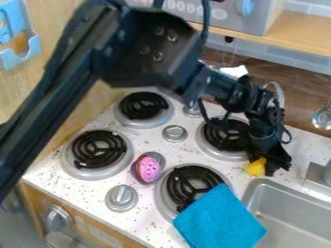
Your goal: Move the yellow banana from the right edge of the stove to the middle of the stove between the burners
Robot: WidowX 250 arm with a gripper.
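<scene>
The black gripper hangs low over the right side of the stovetop, just behind the sink's back left corner. A small yellow thing is right at its left side, partly covered by it; whether it is held or only touched, I cannot tell. A pink and purple oval object lies between the two front burners. A blue cloth lies over part of the front right burner and reaches the sink's left edge.
The metal sink is at the lower right, with a faucet base behind it. Other burners and silver knobs stand up from the stovetop. A wooden shelf and a hanging ladle are at the back.
</scene>
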